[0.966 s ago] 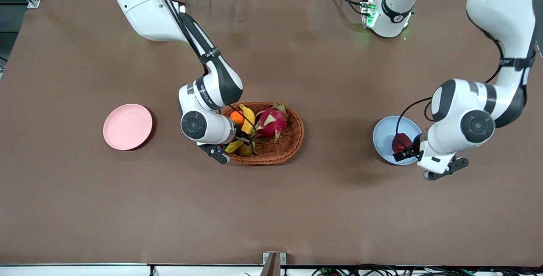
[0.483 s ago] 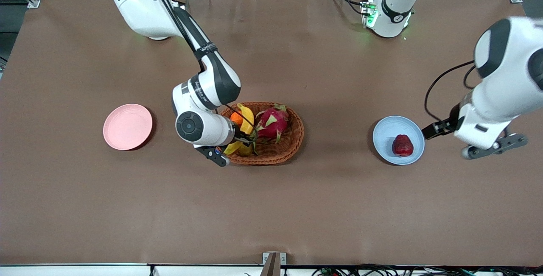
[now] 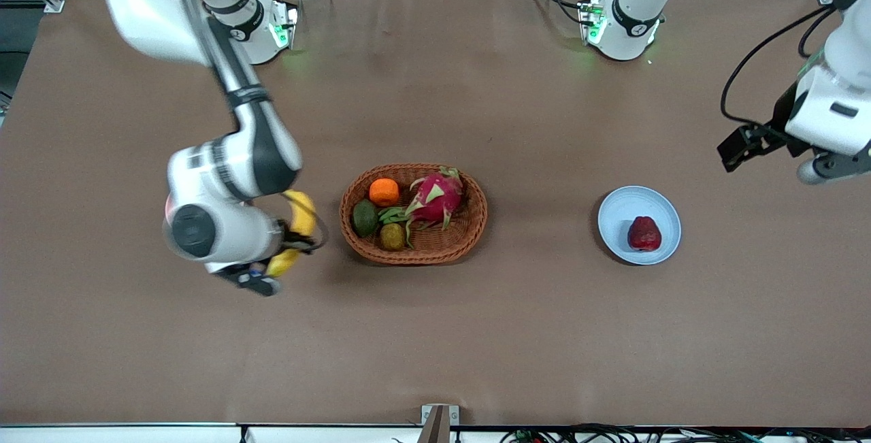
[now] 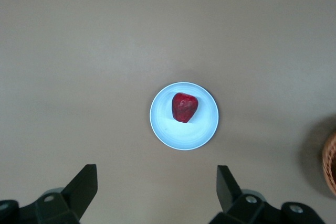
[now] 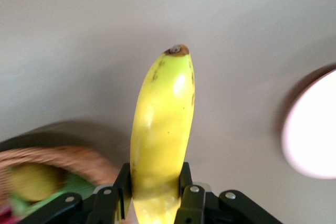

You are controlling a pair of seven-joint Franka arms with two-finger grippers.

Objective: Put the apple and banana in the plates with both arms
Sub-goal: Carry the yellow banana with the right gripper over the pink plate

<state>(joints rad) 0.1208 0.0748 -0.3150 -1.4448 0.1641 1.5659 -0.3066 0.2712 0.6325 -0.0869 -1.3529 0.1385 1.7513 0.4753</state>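
The right gripper [image 5: 155, 192] pinched the banana [image 5: 160, 129] between its jaws, up over the counter [image 3: 435, 334]. The left gripper [image 4: 156, 192] hung with jaws spread wide; the apple [image 4: 184, 107] sat below them on the light blue plate [image 4: 168, 129].

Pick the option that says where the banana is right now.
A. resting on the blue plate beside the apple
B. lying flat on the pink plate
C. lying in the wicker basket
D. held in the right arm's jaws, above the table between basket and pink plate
D: the right gripper is clamped on the banana, up in the air over the table beside the basket, not yet on a plate.
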